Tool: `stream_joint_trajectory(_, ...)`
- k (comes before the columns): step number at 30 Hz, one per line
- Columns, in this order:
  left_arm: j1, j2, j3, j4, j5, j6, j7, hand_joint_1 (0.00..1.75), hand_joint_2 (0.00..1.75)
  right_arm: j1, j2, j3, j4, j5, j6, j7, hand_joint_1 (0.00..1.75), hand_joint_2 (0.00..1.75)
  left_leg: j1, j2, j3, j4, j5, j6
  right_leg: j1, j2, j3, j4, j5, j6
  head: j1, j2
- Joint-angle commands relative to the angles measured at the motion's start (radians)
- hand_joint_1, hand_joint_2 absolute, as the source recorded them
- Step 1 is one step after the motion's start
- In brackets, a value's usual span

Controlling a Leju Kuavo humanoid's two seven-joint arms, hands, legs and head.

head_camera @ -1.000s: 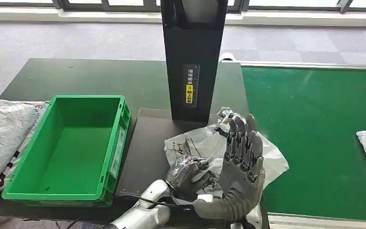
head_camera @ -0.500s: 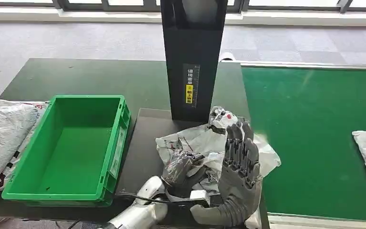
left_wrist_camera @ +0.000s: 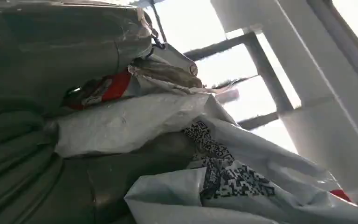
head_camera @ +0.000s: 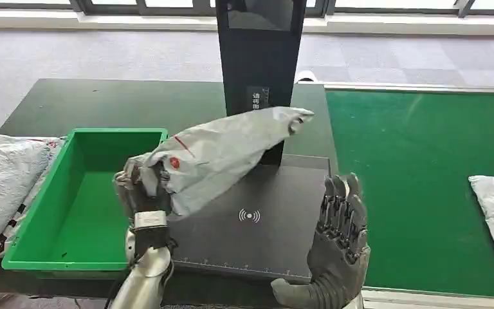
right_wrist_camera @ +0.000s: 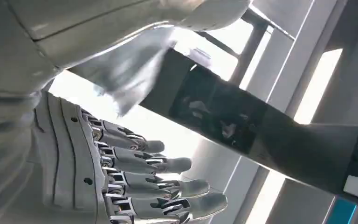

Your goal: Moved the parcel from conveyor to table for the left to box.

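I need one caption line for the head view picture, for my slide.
Left hand lifts the grey parcel beside the green box, while the right hand stays open.

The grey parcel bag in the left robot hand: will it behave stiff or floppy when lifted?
Probably floppy: the parcel bag creases and bends where the left robot hand grips one end. It seems light, since its far end stays raised. Its glossy film may be slippery.
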Motion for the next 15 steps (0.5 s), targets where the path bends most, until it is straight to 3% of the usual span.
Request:
stream_joint_trajectory(1,0.106,0.057,0.185,-0.347,0.058,-0.004,-0.033,1.75,1.75,0.015,-0.015,-0.045,-0.017,-0.003,0.002,-0.002,0.0,1.75,0.001,0.004,0.0,-0.001,0.0,0.0,0.001,0.004,-0.001,-0.001,0.002,-0.001,0.0,0.0)
stream_joint_trajectory(8,0.148,0.021,0.324,-0.447,0.068,-0.004,-0.033,1.75,1.75,0.044,-0.008,-0.069,-0.03,0.018,0.002,-0.002,0.0,1.75,0.0,0.003,0.0,-0.001,0.0,0.0,0.0,0.002,0.0,-0.001,0.001,-0.001,0.0,0.0)
stream_joint_trajectory(15,0.148,0.021,0.324,-0.447,0.068,-0.004,-0.033,1.75,1.75,0.044,-0.008,-0.069,-0.03,0.018,0.002,-0.002,0.0,1.75,0.0,0.001,0.001,-0.001,0.001,0.0,0.0,0.0,0.0,-0.001,0.001,0.0,0.0,0.0)
